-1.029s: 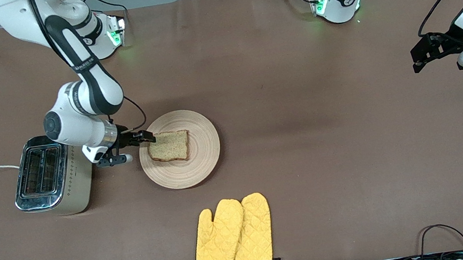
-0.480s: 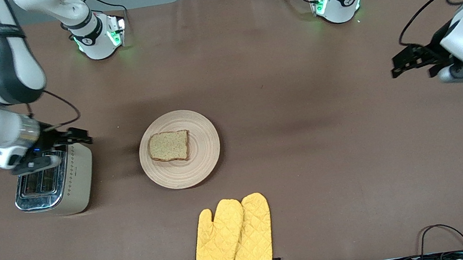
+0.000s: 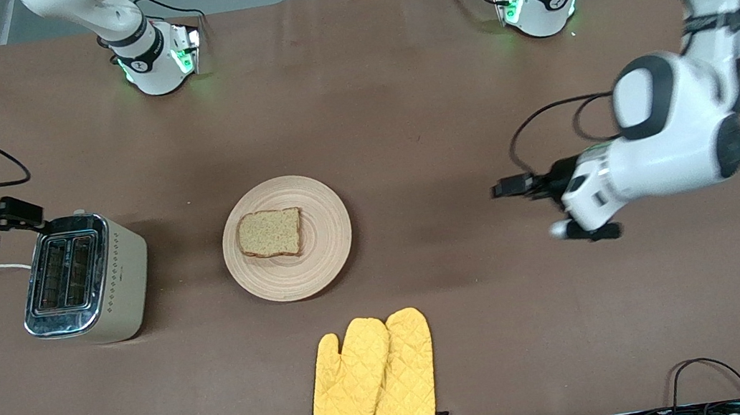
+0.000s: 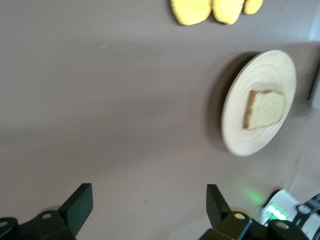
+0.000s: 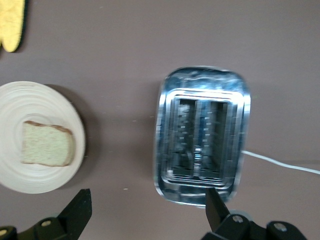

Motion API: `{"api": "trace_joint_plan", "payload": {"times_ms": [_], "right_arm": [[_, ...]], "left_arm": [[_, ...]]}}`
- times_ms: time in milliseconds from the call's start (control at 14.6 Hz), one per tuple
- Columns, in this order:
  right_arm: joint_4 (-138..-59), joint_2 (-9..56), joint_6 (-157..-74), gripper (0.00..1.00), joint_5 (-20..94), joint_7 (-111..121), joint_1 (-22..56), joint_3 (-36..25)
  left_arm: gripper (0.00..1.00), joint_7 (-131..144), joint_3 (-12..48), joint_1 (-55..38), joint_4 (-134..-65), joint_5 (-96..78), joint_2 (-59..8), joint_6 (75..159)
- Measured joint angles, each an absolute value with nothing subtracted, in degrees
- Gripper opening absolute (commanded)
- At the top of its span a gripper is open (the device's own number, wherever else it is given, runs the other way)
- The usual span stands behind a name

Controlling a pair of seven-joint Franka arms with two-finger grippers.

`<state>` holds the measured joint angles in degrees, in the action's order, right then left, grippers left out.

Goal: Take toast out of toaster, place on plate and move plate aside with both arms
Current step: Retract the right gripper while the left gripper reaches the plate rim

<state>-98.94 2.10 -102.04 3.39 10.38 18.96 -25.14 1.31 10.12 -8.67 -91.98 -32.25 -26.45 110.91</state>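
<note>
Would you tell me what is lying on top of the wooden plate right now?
One slice of toast lies flat on the plate, off-centre toward the toaster. The plate surface beneath it is hidden.

Beige ring-grained plate (image 3: 319,258) w/ brown toast (image 3: 270,233); yellow quilted mitts (image 3: 373,372); chrome toaster (image 3: 84,279).

arms (image 3: 678,135): 2, glossy white | joints: black bands | cables: black | bases: green lights
</note>
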Motion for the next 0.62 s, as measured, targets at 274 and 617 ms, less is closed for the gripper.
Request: {"api": "trace_joint_plan", "payload": {"times_ms": [274,617], "right_arm": [[-97.69,1.47,-101.8,1.0,1.25,14.21,18.25,-25.44],[-96.66,1.48,-100.11,1.0,0.9,14.34,17.63,-25.74]], "left_arm": [[1.0,1.33,10.33,-17.23,-91.09,-48.21,-37.52,126.15],[1.0,1.36,10.48,-29.68,-83.44,-61.0,-50.26,143.1]]}}
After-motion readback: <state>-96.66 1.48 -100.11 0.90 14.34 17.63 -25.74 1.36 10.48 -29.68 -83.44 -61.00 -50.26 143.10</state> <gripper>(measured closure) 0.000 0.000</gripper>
